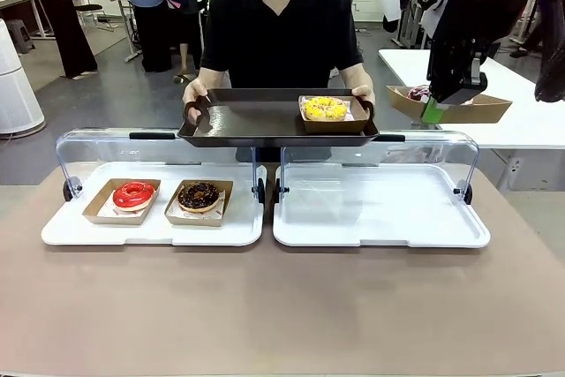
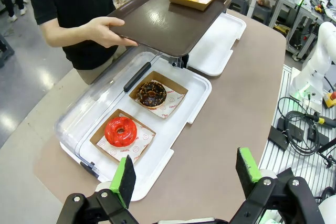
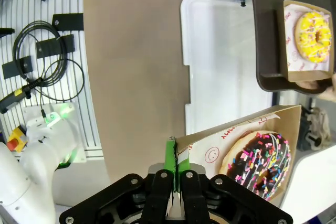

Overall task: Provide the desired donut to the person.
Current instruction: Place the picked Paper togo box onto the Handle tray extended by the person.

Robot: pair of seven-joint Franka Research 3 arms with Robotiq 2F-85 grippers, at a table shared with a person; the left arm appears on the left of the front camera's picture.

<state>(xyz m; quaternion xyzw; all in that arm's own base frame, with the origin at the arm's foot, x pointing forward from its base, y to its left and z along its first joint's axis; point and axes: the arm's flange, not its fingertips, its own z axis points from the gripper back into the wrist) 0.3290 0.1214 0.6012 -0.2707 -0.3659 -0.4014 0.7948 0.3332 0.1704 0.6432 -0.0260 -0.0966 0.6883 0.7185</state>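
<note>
- Brown cardboard tray with a chocolate-glazed, rainbow-sprinkled donut (image 3: 260,162) hangs in the air, its wall pinched by the right hand (image 3: 173,156), whose green pads are closed tight on the card edge; in the front view this tray (image 1: 459,108) is raised at the picture's right, level with the person's tray.
- Left hand (image 2: 186,174) hovers above the near edge of the tabletop (image 2: 231,114), its green-padded fingers spread wide with nothing between them.
- Person in a black short-sleeved top (image 1: 281,33) stands at the far side, holding a dark brown plastic serving tray (image 1: 247,121) by both ends with bare hands, above the white trays.
- Yellow-iced donut in a brown cardboard tray (image 1: 325,109) sits at the right end of the serving tray.
- Left white display tray with a clear raised lid (image 1: 71,227) carries a red-glazed donut in a cardboard tray (image 1: 133,194) and, just beside it, a chocolate donut in a cardboard tray (image 1: 199,197).
- Right white display tray (image 1: 380,209) lies beside the left one, lid raised.
</note>
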